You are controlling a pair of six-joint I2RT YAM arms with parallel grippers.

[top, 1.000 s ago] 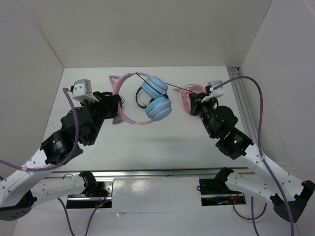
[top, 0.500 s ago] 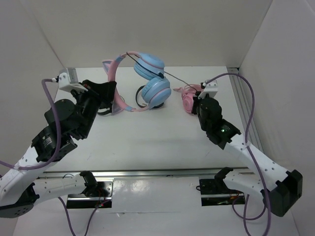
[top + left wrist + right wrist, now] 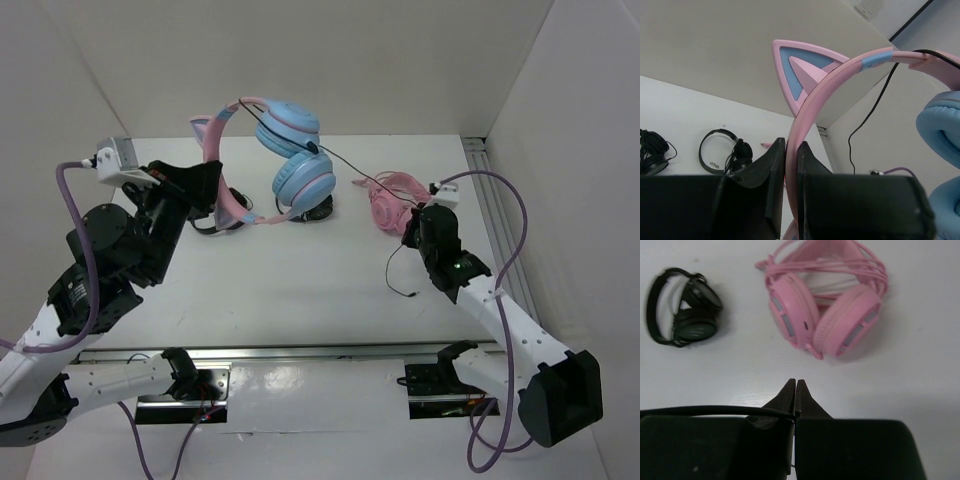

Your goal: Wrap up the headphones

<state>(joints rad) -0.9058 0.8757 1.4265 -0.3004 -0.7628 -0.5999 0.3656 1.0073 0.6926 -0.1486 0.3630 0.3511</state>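
The headphones [image 3: 296, 152] are up above the back left part of the tabletop [image 3: 300, 290], held by their thin pink headband [image 3: 840, 75], with the two light blue ear cups stacked one above the other in the top view and the upper cup showing against the back wall. One pink cat ear [image 3: 799, 75] with a blue inner face stands just above the grip in the left wrist view; a second shows lower down near the arm in the top view. The left hand [image 3: 791, 146] is pinching the headband, its two fingers pressed against either side of the pink band. The thin black cable [image 3: 345, 165] leaves the ear cups and runs in a nearly straight line to the right and down to the right hand [image 3: 411, 224]. That hand has its fingertips pressed together on the cable, which enters them from the left in the right wrist view. Past the hand, the free end of the cable curls down towards the near side and ends in a small plug [image 3: 413, 295]. Just behind the right hand lie the all-pink headphones [image 3: 825, 315] with their own pink cord wound around them. A smaller pair of black headphones [image 3: 685, 315] lies on the tabletop to their left, below the lower blue cup in the top view.
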